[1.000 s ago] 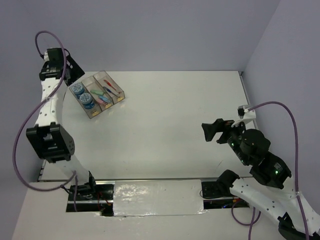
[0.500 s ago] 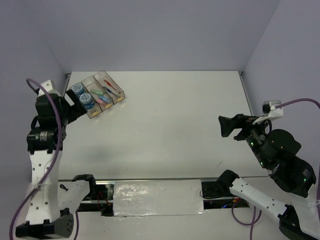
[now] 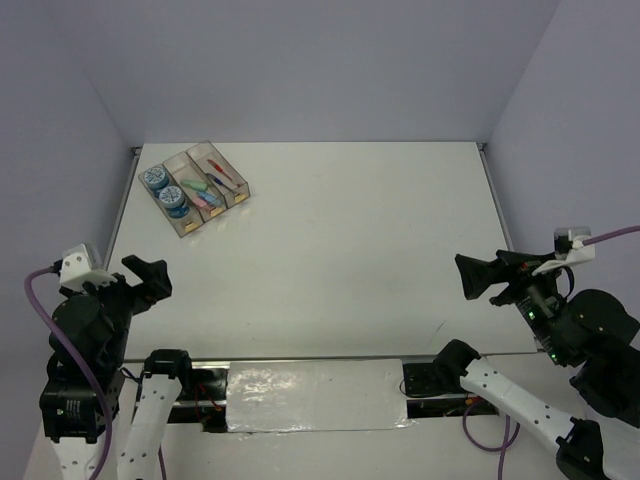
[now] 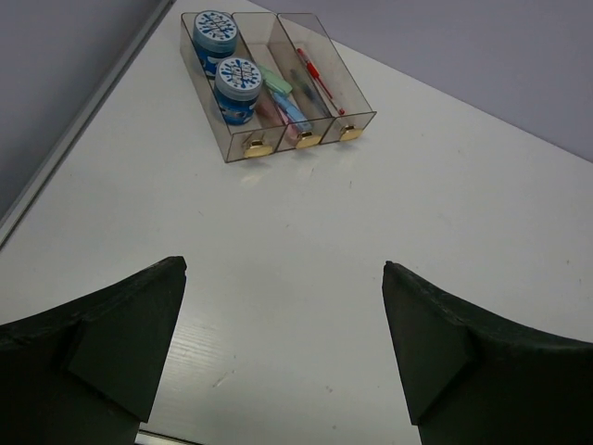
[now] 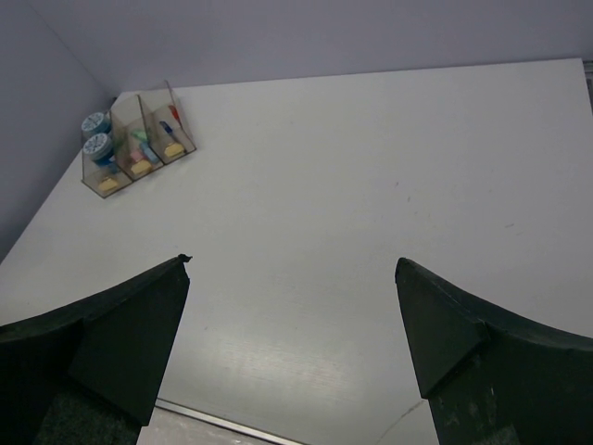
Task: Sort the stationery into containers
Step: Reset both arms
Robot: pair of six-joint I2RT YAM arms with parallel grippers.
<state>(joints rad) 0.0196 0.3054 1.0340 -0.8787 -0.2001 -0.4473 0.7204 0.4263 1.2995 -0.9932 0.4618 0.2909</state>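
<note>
At the desk's [image 3: 350, 230] far left corner, three joined clear plastic bins [image 4: 326, 130] hold round patterned jars, small pastel bars [image 4: 278, 88] and thin pens [image 4: 315, 72]. Left claw [image 4: 283, 269] and right claw [image 5: 293, 262], matte black, gape wide, empty.

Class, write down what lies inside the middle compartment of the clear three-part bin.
Inside the middle compartment are a green bar, a blue bar and a pink bar, close together. Anything lying beneath them is covered and cannot be made out.

Bins [image 4: 278, 144] clear glossy plastic; table [image 4: 389, 232] smooth matt white; fingers [image 4: 111, 343] matt black plastic
</note>
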